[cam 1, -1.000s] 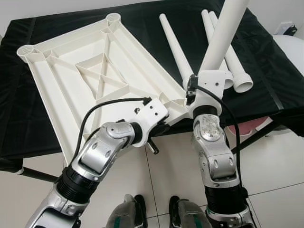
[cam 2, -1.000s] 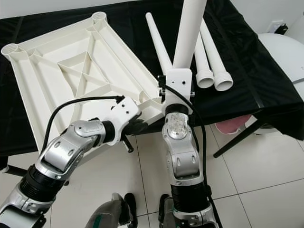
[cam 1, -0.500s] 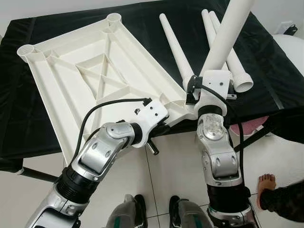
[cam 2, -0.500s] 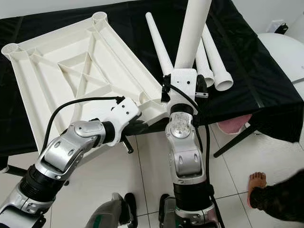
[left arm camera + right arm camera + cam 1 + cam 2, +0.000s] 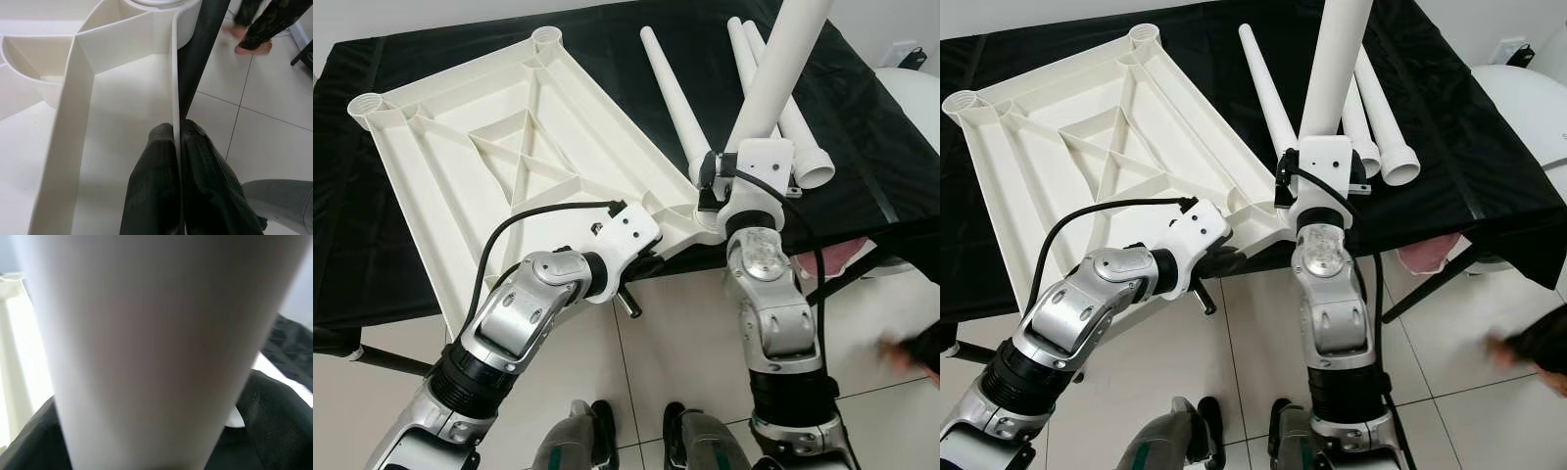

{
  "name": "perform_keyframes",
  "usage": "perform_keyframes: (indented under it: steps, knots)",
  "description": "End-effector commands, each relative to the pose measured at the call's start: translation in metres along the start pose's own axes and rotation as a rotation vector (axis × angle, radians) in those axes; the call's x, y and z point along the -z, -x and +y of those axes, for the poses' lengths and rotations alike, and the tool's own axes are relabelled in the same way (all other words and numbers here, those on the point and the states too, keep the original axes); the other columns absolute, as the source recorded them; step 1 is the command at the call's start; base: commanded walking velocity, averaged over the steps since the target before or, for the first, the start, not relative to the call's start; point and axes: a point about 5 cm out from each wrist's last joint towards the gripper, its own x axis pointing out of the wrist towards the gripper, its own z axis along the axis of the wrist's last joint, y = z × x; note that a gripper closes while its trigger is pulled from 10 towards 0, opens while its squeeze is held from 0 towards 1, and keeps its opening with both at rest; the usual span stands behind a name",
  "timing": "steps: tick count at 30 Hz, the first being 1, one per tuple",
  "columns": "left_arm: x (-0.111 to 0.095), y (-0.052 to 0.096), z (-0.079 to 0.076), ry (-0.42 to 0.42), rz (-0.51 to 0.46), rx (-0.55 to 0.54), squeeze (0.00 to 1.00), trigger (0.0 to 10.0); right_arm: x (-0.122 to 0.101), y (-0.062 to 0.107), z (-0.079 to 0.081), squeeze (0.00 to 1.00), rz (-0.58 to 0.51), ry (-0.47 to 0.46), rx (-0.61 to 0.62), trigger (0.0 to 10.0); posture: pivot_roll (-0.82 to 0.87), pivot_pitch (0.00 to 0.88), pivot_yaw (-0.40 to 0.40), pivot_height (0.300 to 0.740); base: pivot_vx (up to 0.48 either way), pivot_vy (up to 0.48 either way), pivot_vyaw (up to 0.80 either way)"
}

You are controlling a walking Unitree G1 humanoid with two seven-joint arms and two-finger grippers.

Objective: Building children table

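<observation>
The white tabletop (image 5: 509, 147) lies upside down on the black-covered table, ribs and corner sockets facing up. My left gripper (image 5: 176, 129) is shut on the thin rim of the tabletop at its near right corner, which overhangs the table's front edge. My right gripper (image 5: 1324, 147) is shut on a white table leg (image 5: 783, 59). The leg stands nearly upright, leaning a little to the right, with its lower end at that same corner socket (image 5: 705, 217). In the right wrist view the leg (image 5: 146, 342) is seen close up between the black fingers.
Three loose white legs lie on the black cloth (image 5: 862, 147): one (image 5: 671, 93) beside the tabletop, two (image 5: 798, 132) farther right. A white round object (image 5: 1528, 108) stands at the right. A person's blurred foot (image 5: 913, 352) is on the tiled floor at the right.
My right arm has shifted a little to the right with the leg, which has changed its tilt slightly. A person's foot came into view at the lower right and moved toward the right edge.
</observation>
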Motion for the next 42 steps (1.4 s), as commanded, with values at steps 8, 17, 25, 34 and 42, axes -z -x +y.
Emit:
perform_keyframes:
  steps: [8,17,25,34,42]
  knots:
    - [-0.003,0.009,0.008,-0.006,-0.017,-0.05,0.0,10.0,0.017,-0.007,-0.024,0.0,0.081,-0.03,-0.133,10.0,-0.08,0.24,0.057,0.74,0.0,0.0,0.0]
    - [-0.003,0.009,0.009,-0.003,-0.019,-0.058,0.0,10.0,0.012,-0.01,-0.026,0.0,0.049,-0.013,-0.351,10.0,-0.09,0.232,0.05,0.74,0.0,0.0,0.0]
    - [-0.002,0.009,0.016,-0.008,-0.018,-0.08,0.0,10.0,0.005,-0.016,-0.039,0.0,0.015,-0.005,-0.518,10.0,-0.1,0.221,0.049,0.74,0.0,0.0,0.0]
    - [0.001,0.012,0.021,-0.018,-0.008,-0.098,0.0,10.0,0.002,-0.016,-0.049,0.0,-0.012,-0.002,-0.715,10.0,-0.1,0.204,0.048,0.74,0.0,0.0,0.0]
    - [0.001,0.013,0.023,-0.021,-0.009,-0.103,0.0,10.0,0.003,-0.019,-0.056,0.0,0.003,-0.035,-0.797,10.0,-0.1,0.202,0.047,0.74,0.0,0.0,0.0]
